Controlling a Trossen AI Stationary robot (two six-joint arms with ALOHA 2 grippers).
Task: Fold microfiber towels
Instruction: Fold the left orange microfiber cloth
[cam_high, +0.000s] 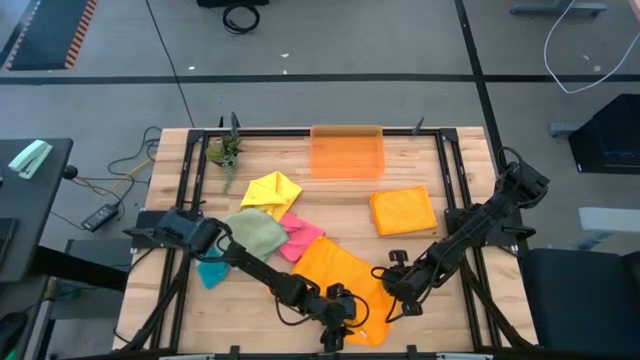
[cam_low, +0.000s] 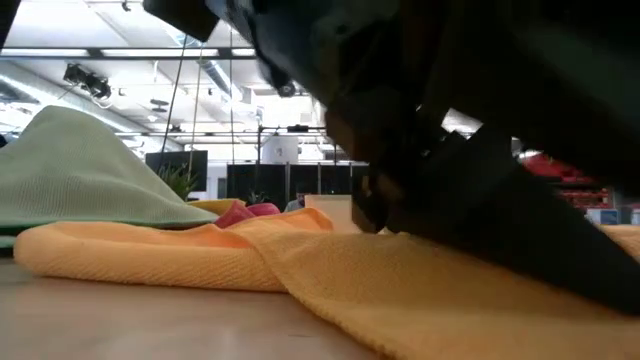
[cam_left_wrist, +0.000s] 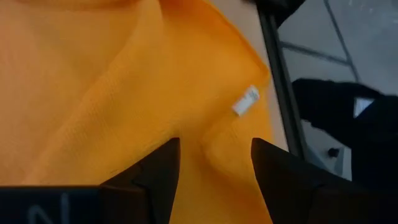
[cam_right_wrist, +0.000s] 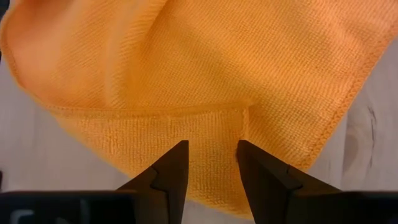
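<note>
The orange towel (cam_high: 335, 275) lies spread and rumpled at the table's near edge, between the two grippers. Its white tag (cam_left_wrist: 245, 100) shows near one corner. The left gripper (cam_high: 340, 328) is down at the towel's near edge, fingers (cam_left_wrist: 155, 180) apart with orange cloth between them, not yet pinched. The right gripper (cam_high: 397, 292) sits at the towel's right edge, jaws open either side of a folded hem, fingers (cam_right_wrist: 171, 177) just over the cloth; whether they touch it I cannot tell.

Behind it lie a pink towel (cam_high: 298, 236), a sage towel (cam_high: 255, 230), a yellow towel (cam_high: 272, 190) and a teal towel (cam_high: 211, 270), bunched together left of centre. A folded orange towel (cam_high: 404, 210) lies apart on the right, near the orange bin (cam_high: 347, 152) at the far edge. A small plant (cam_high: 226, 155) stands at the far left corner. The table (cam_high: 440, 170) is pale wood in a black frame, on a grey floor.
</note>
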